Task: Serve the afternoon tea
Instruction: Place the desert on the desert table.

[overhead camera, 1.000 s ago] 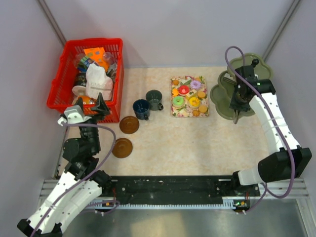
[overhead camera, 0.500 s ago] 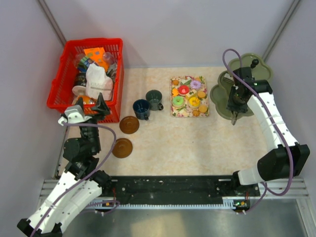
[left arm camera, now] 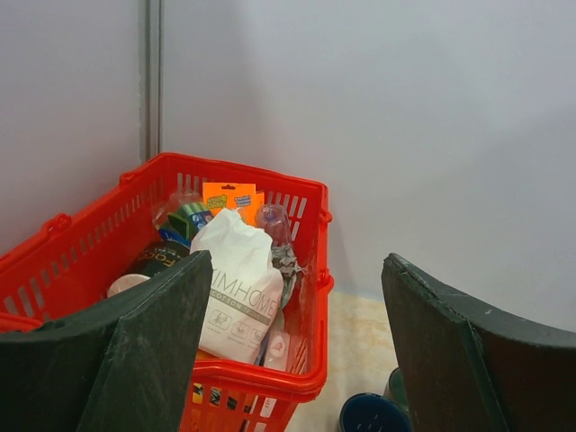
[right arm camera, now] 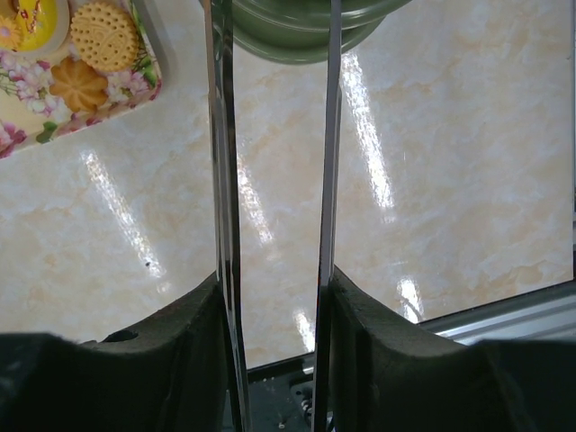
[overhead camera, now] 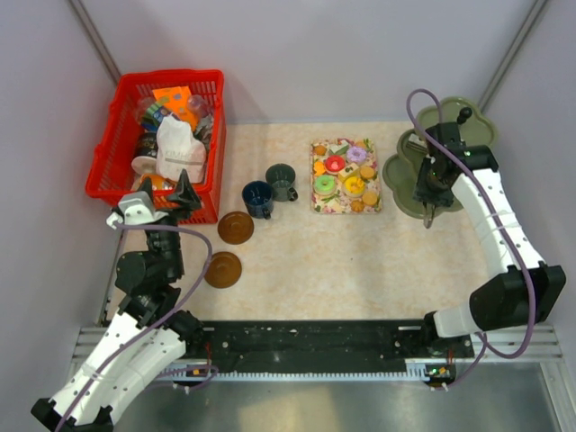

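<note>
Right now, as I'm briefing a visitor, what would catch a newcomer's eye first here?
The red basket, crammed with clutter, at the far left. Then the floral tray of bright pastries at mid-table, and the right gripper pinching thin metal tongs by the olive-green stand.

We see bright, even light from above, soft faint shadows, white glare streaks on the glossy tabletop (right arm camera: 432, 162) in our right wrist view, gleaming tongs (right arm camera: 328, 135), our left fingers (left arm camera: 135, 351) dark, slightly blurred.

Robot lab cell, plain grey walls (overhead camera: 315, 54), metal mounting rail (overhead camera: 540, 360)
</note>
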